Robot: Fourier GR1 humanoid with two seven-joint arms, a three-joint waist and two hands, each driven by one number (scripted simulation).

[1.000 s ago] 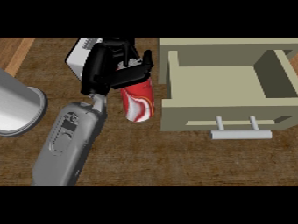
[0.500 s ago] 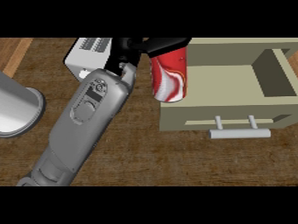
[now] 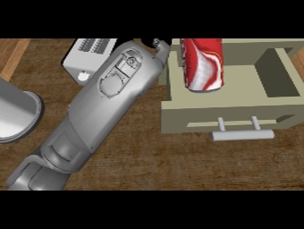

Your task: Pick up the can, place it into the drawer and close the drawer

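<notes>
Placing step: your red-and-white cylindrical can (image 3: 202, 65) hangs over the open beige drawer (image 3: 234, 109), above its cavity. Left hand (image 3: 160, 46) is mostly hidden; can't tell its grip. Next: lower, release, then push the grey bar handle (image 3: 242, 134) shut.

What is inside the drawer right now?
The can hangs over the open drawer, in its left half, apparently not yet set down. The right half shows bare. The floor beneath the can is covered, and the hand holding it is hidden.
</notes>
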